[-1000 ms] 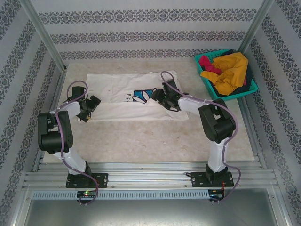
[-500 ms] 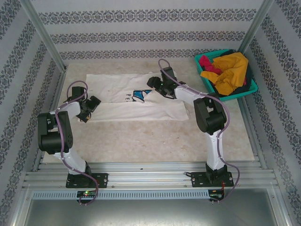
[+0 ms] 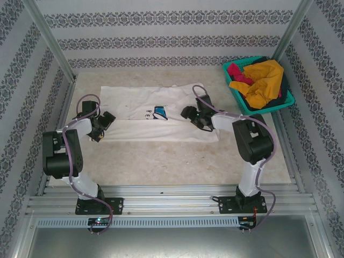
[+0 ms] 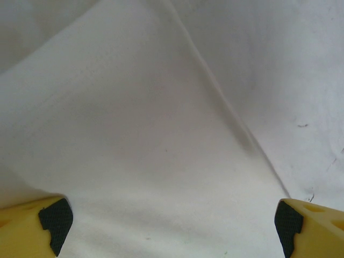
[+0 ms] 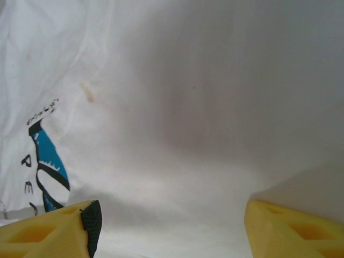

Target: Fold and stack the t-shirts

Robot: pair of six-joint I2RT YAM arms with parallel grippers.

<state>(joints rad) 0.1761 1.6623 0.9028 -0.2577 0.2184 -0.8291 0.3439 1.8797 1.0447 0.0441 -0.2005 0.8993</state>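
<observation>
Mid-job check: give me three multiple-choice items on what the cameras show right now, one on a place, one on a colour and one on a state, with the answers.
1. Where on the table does the teal basket stand?
A. near left corner
B. centre
C. far right corner

2. What colour is the shirt spread flat on the table?
A. white with a blue print
B. magenta
C. navy

3. How does the left tool stand?
A. shut on a sleeve
B. open, nothing between its fingers
C. shut on the basket's rim

Answers:
1 C: the top view has the basket at the far right corner.
2 A: the cloth is white, with a blue print near its middle.
3 B: the left wrist view shows the fingers wide apart over bare cloth.
</observation>
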